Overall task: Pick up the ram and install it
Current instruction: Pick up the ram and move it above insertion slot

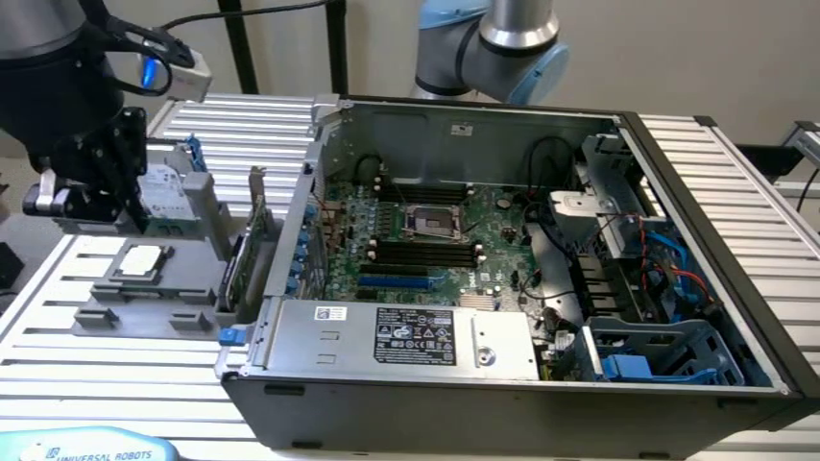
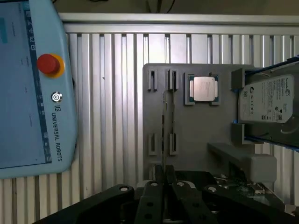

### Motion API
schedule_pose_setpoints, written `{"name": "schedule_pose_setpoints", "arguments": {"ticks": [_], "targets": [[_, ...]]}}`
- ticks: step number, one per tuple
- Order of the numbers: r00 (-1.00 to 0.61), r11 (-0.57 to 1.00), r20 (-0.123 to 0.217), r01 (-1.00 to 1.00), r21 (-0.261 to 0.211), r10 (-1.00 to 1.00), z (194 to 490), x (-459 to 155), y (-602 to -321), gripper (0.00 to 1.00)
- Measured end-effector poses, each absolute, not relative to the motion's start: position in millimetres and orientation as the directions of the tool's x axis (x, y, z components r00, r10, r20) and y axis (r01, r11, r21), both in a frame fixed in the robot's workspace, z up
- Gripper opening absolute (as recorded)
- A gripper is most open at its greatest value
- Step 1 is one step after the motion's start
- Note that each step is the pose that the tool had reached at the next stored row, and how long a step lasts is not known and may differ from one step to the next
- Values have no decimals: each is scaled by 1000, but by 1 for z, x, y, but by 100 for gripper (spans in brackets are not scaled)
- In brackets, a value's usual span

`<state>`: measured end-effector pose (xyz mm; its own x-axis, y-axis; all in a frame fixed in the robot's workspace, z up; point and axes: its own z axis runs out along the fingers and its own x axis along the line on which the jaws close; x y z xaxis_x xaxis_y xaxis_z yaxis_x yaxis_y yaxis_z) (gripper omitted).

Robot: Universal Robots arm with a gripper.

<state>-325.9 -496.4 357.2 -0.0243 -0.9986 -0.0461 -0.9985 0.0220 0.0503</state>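
The tool (image 2: 164, 176) is clamped on the ram (image 2: 163, 126) — seen edge-on over the grey tray (image 2: 205, 135) on the bench (image 2: 112, 93). The tray holds a processor (image 2: 203, 88) and a hard drive (image 2: 266, 100). A control pendant (image 2: 28, 93) lies beside it — the open computer case (image 1: 513, 384) stands at the exterior view's right.

Black hand (image 2: 164, 168); red button (image 2: 48, 64) on pale-blue pendant (image 2: 35, 93); grey tray (image 2: 201, 130); ribbed silver table (image 2: 112, 116).
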Motion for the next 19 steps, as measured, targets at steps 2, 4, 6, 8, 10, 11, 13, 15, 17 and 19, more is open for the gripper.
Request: {"name": "schedule_pose_setpoints", "arguments": {"ticks": [2,4,6,8,10,11,13,15,17,19], "targets": [[-24,22,-49,-998,50,-999,365,-317,-496,13],[-24,22,-51,-998,51,-998,372,-308,-496,13],[-24,22,-55,-998,50,-998,379,-298,-496,13],[-24,21,-59,-998,51,-998,385,-289,-496,13],[-24,21,-64,-998,51,-998,390,-280,-496,13],[-24,21,-67,-998,51,-997,392,-276,-496,13],[-24,21,-72,-998,51,-997,395,-267,-496,13],[-24,20,-77,-998,51,-997,397,-257,-496,13],[-24,20,-81,-998,52,-996,398,-249,-496,13],[-24,20,-84,-998,52,-996,399,-240,-496,13]]}}
